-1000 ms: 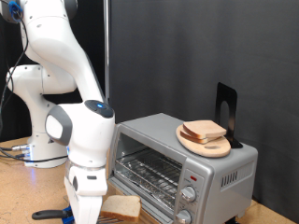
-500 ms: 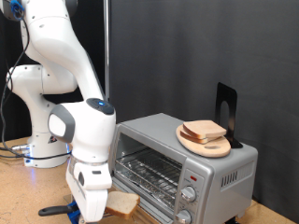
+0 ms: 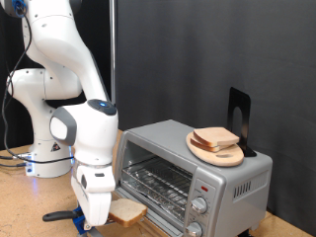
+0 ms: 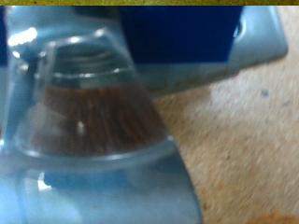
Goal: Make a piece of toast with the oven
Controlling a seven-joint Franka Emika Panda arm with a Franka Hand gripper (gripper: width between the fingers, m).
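Observation:
The silver toaster oven (image 3: 197, 178) stands at the exterior view's lower right, its wire rack (image 3: 158, 185) showing through the front. A pale bread slice with a brown crust (image 3: 126, 210) lies low in front of the oven. My gripper (image 3: 91, 219) hangs just to the slice's left, near the table; its fingertips are just above the frame's bottom edge. I cannot see whether it touches the slice. The wrist view is blurred and shows no bread; a blue object with brown bristles (image 4: 93, 117) fills it, over the tan table (image 4: 243, 140).
A round wooden board (image 3: 219, 152) with other bread slices (image 3: 215, 137) sits on the oven's top, with a black stand (image 3: 239, 117) behind it. A blue object (image 3: 57, 215) with a black handle is held in the gripper. The robot's base (image 3: 44, 148) stands at the left.
The hand has shifted slightly up in the exterior view. The bread slice in front of the oven stays about where it was.

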